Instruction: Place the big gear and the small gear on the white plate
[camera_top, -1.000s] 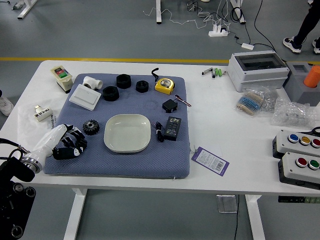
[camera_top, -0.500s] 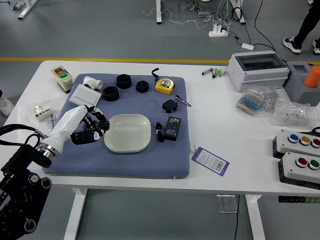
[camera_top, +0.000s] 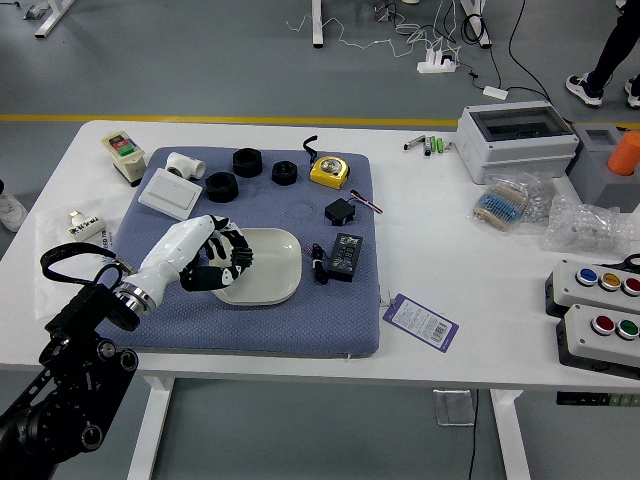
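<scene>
Gears, big and small: neither clearly visible; one dark, toothed gear, a second ago between my left hand and the white plate (camera_top: 277, 266), now lost behind or within that hand. Left hand (camera_top: 234, 262): advanced from beside the plate to over its nearer side; wide, narrow or loaded, I cannot tell. Plate: partly beneath the hand, bare beyond it. Judgement: placing position likely reached; confirm hold before release.

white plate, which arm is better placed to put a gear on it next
Left, I'd judge: the left hand is over the white plate, covering part of it, while the right arm is out of view. I can't tell whether a gear is in the hand.
</scene>
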